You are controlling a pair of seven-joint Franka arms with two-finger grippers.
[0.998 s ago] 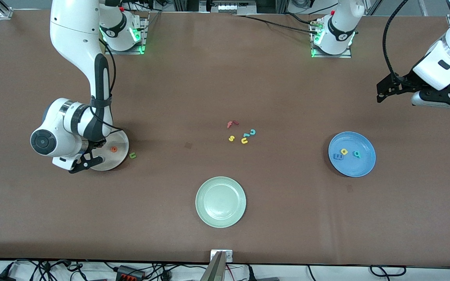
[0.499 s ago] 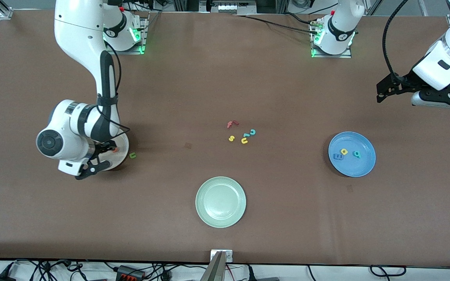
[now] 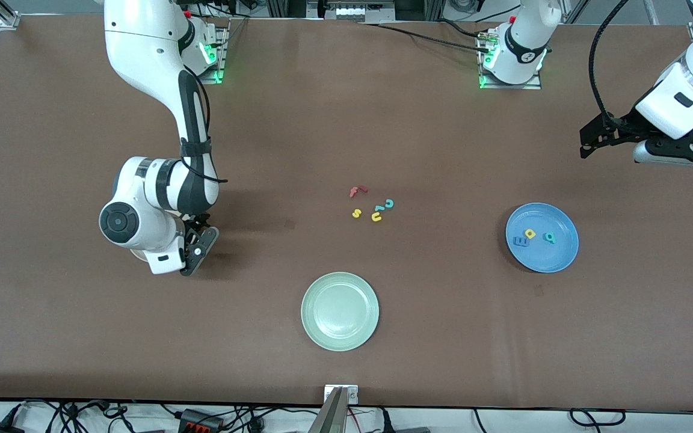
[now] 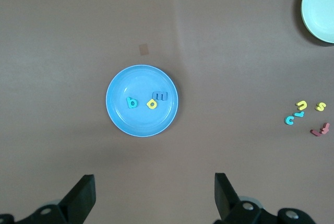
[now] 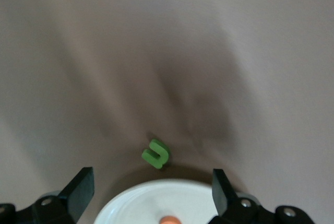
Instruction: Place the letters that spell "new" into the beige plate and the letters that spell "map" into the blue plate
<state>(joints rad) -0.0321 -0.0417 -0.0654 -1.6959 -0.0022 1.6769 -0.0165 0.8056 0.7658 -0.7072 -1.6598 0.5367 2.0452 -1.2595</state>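
Note:
In the right wrist view my right gripper (image 5: 151, 179) is open over the rim of the beige plate (image 5: 130, 203). An orange e (image 5: 169, 220) lies in that plate. A green n (image 5: 156, 154) lies on the table just outside the rim. In the front view the right gripper (image 3: 197, 248) and its arm hide most of that plate. The blue plate (image 3: 557, 258) holds a blue m (image 3: 520, 241), a yellow a (image 3: 530, 233) and a teal p (image 3: 550, 237). My left gripper (image 3: 587, 144) waits open, high up near the left arm's end of the table, with the blue plate (image 4: 120, 119) in its wrist view.
A pale green plate (image 3: 340, 311) sits near the table's front edge. Mid-table lie a red f (image 3: 357, 191), a yellow s (image 3: 357, 213), a yellow u (image 3: 376, 216) and a teal c (image 3: 389, 203).
The right arm has swung toward the table's middle and now covers the beige plate and the green letter in the front view. The left arm has not moved.

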